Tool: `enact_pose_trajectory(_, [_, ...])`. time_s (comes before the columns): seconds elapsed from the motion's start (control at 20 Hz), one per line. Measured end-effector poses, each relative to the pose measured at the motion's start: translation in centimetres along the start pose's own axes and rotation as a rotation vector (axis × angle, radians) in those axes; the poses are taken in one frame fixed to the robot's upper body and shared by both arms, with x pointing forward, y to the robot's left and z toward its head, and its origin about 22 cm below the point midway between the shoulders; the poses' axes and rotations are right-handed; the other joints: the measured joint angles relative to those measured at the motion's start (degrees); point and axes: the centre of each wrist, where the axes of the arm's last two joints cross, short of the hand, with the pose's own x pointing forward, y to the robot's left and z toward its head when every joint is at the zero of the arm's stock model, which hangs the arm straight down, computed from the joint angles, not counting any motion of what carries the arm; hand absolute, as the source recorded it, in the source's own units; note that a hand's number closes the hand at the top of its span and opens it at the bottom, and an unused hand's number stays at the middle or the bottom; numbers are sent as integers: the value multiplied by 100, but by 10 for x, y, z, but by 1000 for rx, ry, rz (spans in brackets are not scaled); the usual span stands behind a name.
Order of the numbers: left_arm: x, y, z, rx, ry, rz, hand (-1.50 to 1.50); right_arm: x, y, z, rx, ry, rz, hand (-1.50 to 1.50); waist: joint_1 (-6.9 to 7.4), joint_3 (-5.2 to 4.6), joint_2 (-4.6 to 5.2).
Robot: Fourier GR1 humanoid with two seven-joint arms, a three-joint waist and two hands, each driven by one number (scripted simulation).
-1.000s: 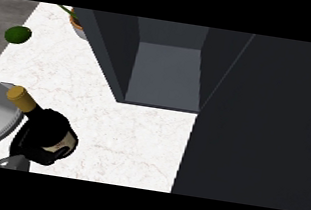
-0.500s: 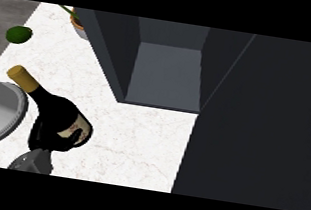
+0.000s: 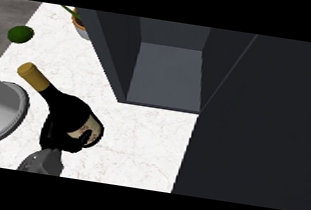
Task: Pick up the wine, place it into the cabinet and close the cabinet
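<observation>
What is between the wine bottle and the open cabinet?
Nothing but bare white counter. The head view shows no object between the bottle and the cabinet.

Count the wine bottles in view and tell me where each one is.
1. The wine bottle is in the left hand, over the counter, left of the open cabinet, neck tilted to upper left. More may be hidden behind its dark door.

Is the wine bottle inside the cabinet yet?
No, the wine bottle is in the left hand, outside and left of the open cabinet.
</observation>
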Motion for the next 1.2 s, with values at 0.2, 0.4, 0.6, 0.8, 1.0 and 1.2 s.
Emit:
enact_pose_trajectory(0.2, [2, -23, 2, -62, 3, -4, 150, 3, 4, -1, 3, 0, -10, -150, 4, 0, -3])
enact_pose_trajectory(0.4, [8, -57, 1, -96, 20, -5, 150, -2, 0, 1, -4, -3, -3, -150, 1, 2, -2])
enact_pose_trajectory(0.6, [11, -89, 7, -103, 32, 2, 150, -2, -5, -1, 1, -7, 6, -150, -7, 1, 2])
enact_pose_trajectory(0.8, [18, -118, 6, -94, 49, 16, 150, -4, -4, -1, 4, -8, -2, -150, -12, -1, 7])
enact_pose_trajectory(1.0, [12, -138, 9, -59, 77, 24, 150, -2, -3, -1, 6, 1, -7, -150, -27, -2, 10])
enact_pose_trajectory(1.2, [6, -154, 9, -29, 100, 30, 150, -3, -6, -2, 1, -5, 4, -150, -32, -3, 14])
